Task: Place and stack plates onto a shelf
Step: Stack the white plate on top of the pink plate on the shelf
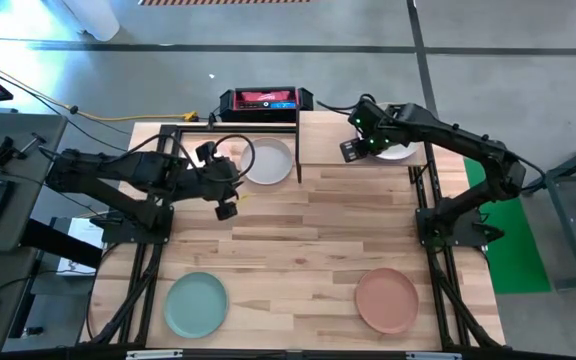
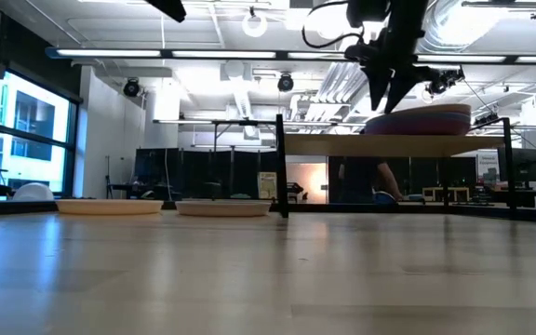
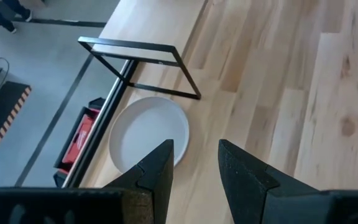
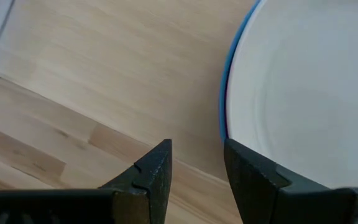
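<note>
The shelf (image 1: 328, 140), a light-wood plank on black posts, stands at the table's far right. A stack of plates (image 2: 417, 121) rests on it, topped by a white plate (image 4: 303, 93) with a blue rim under it. My right gripper (image 4: 197, 152) hangs open above the stack's left edge, pointing down, and also shows in the low view (image 2: 384, 88). A grey-white plate (image 3: 149, 132) lies flat on the table, left of the shelf. My left gripper (image 3: 196, 149) hovers open near it, slanting down. A teal-green plate (image 1: 196, 305) and a salmon plate (image 1: 387, 300) lie near the front edge.
A bare black frame (image 3: 135, 50) stands just right of the grey-white plate, holding up the shelf's left end. A red-and-black box (image 1: 265, 100) sits just past the far edge. Bare wood lies mid-table between the arms.
</note>
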